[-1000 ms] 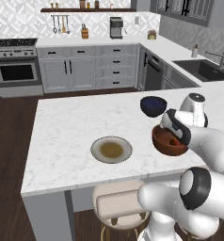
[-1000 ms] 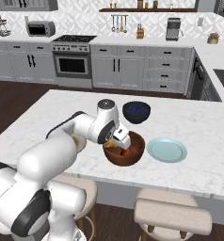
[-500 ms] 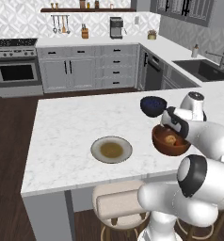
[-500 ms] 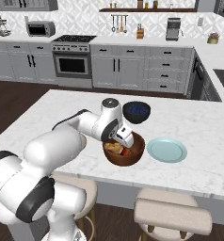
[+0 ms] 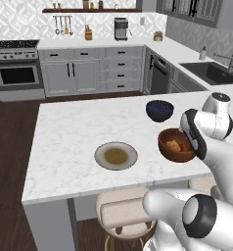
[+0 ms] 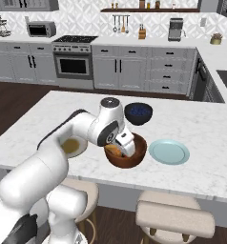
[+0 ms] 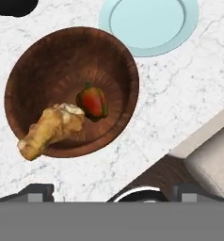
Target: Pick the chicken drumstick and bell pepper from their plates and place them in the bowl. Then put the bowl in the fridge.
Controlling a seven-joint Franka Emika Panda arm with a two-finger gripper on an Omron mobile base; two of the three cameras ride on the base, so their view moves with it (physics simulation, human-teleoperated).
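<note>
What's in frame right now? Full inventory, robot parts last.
wooden bowl: 1, reddish-brown, on the island counter near its front edge
chicken drumstick: 1, golden-tan, lying in the wooden bowl, narrow end over the rim
bell pepper: 1, red with green stem, in the wooden bowl beside the drumstick
teal plate: 1, light teal, bare, on the counter next to the wooden bowl
grey plate: 1, grey with olive-brown centre, bare, on the counter
blue bowl: 1, dark blue, behind the wooden bowl
stools: 2, beige, under the counter's front edge
island counter: 1, white marble
gripper: 1, white, over the wooden bowl, jaws open, holding nothing
</note>
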